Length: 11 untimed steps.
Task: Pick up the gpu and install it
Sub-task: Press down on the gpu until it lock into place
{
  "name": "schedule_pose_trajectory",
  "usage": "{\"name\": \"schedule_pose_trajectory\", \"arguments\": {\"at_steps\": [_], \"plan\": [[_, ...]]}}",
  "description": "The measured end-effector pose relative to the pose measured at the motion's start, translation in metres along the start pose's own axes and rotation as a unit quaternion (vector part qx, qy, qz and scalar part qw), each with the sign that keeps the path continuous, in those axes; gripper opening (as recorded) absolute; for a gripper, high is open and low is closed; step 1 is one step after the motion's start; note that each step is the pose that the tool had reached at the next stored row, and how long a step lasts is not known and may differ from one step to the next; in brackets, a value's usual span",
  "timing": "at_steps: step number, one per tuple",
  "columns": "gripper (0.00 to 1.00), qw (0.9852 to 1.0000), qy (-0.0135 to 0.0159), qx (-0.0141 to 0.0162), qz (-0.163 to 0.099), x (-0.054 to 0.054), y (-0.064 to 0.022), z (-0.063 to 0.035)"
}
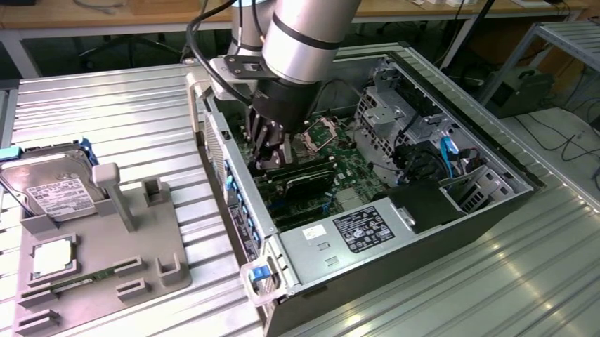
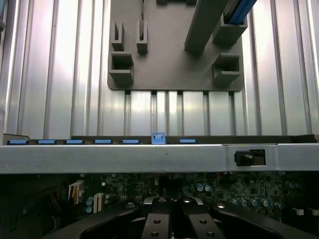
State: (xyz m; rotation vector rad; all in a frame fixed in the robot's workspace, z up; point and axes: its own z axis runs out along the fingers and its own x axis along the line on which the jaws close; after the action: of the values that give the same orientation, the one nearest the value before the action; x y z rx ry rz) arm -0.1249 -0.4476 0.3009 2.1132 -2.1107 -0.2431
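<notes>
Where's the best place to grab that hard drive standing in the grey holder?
Probably its free upper edge, from above: the hard drive stands tilted on edge in the grey holder, whose slot covers its bottom.

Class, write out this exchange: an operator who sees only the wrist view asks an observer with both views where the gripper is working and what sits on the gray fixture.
Operator: I see the gripper shut above a motherboard. Where is it exactly?
Observer: Deep inside the open computer case, with its tips down on a dark card, apparently the gpu, standing across the board. I cannot tell whether it grips the card.
Operator: What is on the gray fixture?
Observer: A hard drive leans in it, at the exterior view's left.
</notes>
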Motion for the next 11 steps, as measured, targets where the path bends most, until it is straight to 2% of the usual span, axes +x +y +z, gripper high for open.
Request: {"name": "schedule_pose_trajectory", "arguments": {"at_steps": [4,11], "plan": [[0.11,1.0000,0.0014,-0.0008,0.000,-0.0044,0.0001,0.0016],[0.11,1.0000,0.0015,-0.0014,0.000,-0.0045,0.0014,0.0035]]}}
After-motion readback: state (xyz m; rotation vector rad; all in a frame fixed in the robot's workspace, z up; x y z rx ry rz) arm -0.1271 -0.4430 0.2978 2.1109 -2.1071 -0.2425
